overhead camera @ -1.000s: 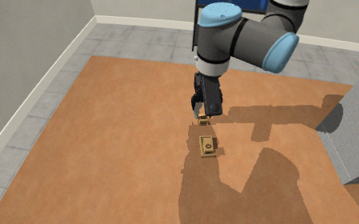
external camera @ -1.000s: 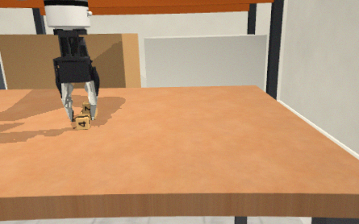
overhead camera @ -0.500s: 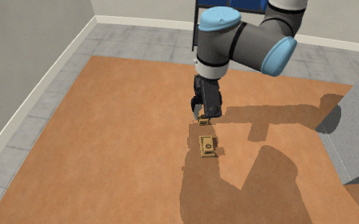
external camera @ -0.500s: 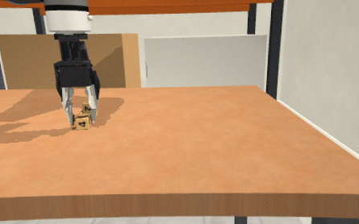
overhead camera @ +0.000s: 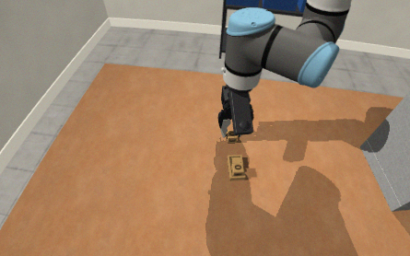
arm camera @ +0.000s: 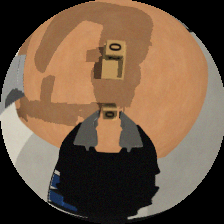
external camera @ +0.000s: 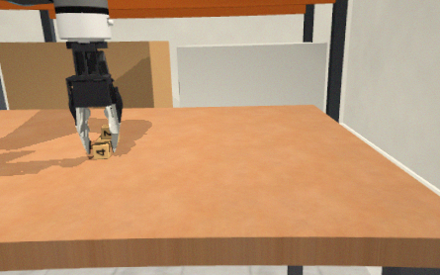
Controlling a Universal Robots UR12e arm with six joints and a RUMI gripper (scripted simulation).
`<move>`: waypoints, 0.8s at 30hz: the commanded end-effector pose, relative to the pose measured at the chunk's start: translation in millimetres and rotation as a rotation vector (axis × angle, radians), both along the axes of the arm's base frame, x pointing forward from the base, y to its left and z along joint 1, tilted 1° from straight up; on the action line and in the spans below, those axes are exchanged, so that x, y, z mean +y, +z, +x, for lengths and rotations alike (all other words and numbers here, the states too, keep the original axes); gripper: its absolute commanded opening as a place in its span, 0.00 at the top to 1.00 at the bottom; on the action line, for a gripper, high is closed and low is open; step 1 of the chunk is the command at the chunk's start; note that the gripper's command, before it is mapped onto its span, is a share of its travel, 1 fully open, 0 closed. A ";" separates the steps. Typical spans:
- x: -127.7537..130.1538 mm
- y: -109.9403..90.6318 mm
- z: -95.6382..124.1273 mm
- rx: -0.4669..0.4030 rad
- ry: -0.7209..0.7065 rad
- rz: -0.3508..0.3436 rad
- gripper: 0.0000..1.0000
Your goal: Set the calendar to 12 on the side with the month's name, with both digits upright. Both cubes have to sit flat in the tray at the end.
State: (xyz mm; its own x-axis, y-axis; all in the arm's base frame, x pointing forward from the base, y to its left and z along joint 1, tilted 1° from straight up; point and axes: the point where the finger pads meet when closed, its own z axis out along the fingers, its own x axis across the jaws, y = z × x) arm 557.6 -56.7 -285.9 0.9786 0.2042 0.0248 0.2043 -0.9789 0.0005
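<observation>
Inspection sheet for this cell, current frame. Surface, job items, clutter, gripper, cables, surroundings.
Surface: orange-brown table top, crossed by arm shadows.
Job's things: tray on the table holds one cube with 0 up, and its other slot is empty. The second cube sits on the table outside the tray, 4 facing the exterior camera.
Clutter: nothing seen.
Gripper: gripper points down, fingers partly closed either side of the second cube. Contact cannot be told.
Cables: nothing seen.
Surroundings: grey tiled floor, pale walls, grey block at the table edge, dark frame post.
</observation>
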 end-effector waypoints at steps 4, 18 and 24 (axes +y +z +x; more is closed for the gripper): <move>-0.1 0.4 0.4 -0.001 0.000 0.000 0.72; -0.1 0.4 0.4 -0.001 0.000 0.000 0.90; -0.1 0.4 0.4 -0.001 0.000 0.000 0.90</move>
